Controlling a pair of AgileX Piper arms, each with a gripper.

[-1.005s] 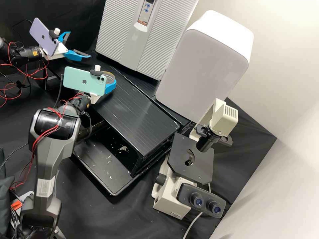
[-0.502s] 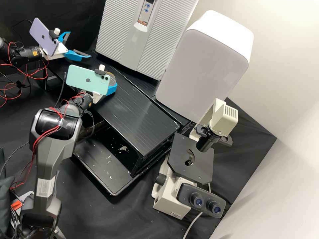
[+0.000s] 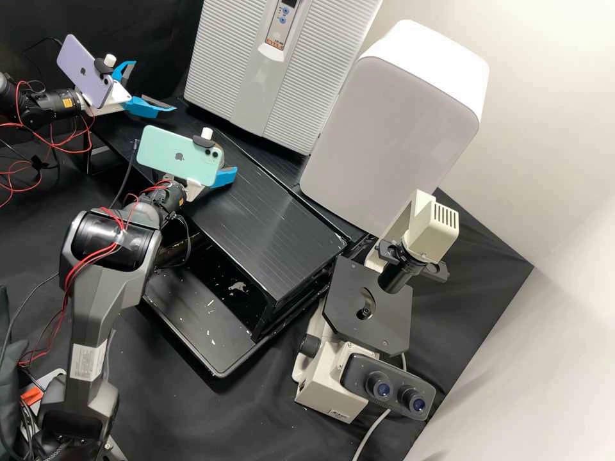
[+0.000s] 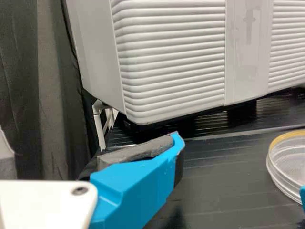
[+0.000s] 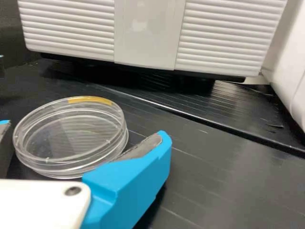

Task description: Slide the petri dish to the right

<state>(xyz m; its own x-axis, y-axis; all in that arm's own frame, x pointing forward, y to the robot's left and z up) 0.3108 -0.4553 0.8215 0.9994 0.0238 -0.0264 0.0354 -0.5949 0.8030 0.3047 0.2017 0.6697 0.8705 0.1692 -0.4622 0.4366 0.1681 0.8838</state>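
A clear petri dish [image 5: 71, 136] with a yellow mark on its rim lies on the black ribbed platform [image 5: 224, 167]. My right gripper [image 5: 81, 133] is open, with the dish between its blue fingers [image 5: 138, 171]; one pad lies against the dish's side. In the high view this gripper [image 3: 218, 168] is low over the platform's back left part, under a teal phone [image 3: 179, 157] that hides the dish. My left gripper [image 3: 138, 89] is open and holds nothing, farther back left near the white ribbed device [image 4: 181, 57]. The left wrist view catches the dish's edge [image 4: 288, 167].
The white ribbed device [image 3: 282, 64] stands behind the platform [image 3: 269, 224], and a big white housing [image 3: 397, 121] with a microscope [image 3: 371, 333] is to the right. A lower black tray [image 3: 198, 320] lies in front. Red cables hang at the far left.
My right arm has moved to the right along the platform, its teal phone shifting across the dish's earlier spot. The left arm has not moved.
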